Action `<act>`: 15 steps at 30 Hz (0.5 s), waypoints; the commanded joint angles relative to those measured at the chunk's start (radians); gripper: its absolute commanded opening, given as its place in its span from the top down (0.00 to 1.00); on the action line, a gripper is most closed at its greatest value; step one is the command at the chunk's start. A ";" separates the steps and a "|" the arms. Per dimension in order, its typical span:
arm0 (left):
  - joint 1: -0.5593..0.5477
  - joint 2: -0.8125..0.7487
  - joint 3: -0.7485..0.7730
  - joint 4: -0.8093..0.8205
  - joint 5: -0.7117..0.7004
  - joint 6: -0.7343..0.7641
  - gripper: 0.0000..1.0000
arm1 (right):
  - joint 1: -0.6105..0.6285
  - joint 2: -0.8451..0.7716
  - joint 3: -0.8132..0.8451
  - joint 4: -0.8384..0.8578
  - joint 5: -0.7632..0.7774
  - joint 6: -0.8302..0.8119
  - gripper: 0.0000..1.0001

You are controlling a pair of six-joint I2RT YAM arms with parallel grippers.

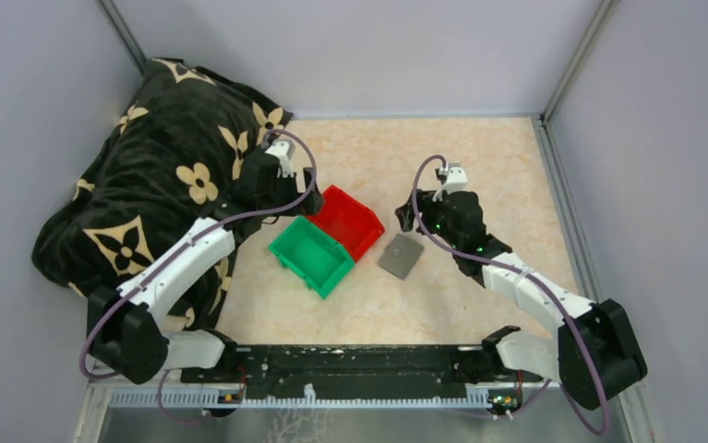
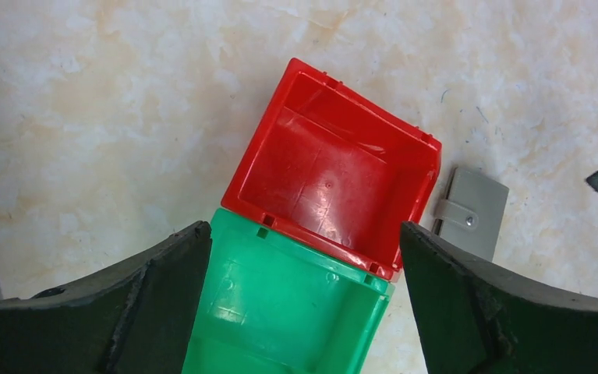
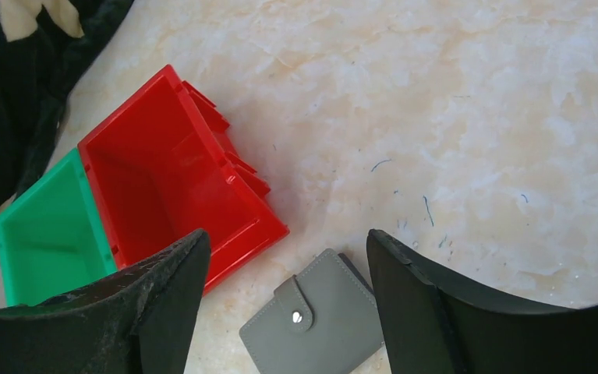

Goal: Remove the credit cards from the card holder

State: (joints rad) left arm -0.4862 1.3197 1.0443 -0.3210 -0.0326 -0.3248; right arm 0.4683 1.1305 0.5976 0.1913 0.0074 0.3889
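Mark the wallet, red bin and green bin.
wallet (image 3: 325,327), right wrist view, closed front face.
red bin (image 2: 323,183), left wrist view, inside floor.
green bin (image 1: 311,252), top view, inside floor.

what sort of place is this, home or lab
Probably a lab robot test cell, not a home: plain grey panel walls box in a marble-patterned tabletop, a left robot arm and a right robot arm are bolted at its near edge, with a red plastic bin and flat grey wallet as props.
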 commanded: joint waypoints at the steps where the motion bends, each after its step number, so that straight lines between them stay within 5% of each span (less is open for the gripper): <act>1: 0.020 -0.090 -0.030 0.112 0.007 -0.011 0.03 | 0.002 0.022 0.046 0.070 -0.038 -0.018 0.26; 15: 0.088 -0.090 -0.017 0.088 0.075 -0.044 0.02 | 0.073 0.205 0.295 0.078 -0.158 -0.154 0.37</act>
State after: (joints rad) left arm -0.4095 1.2343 1.0115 -0.2432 0.0097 -0.3511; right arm 0.5053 1.2598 0.7261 0.2382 -0.0921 0.3298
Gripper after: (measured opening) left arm 0.981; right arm 0.631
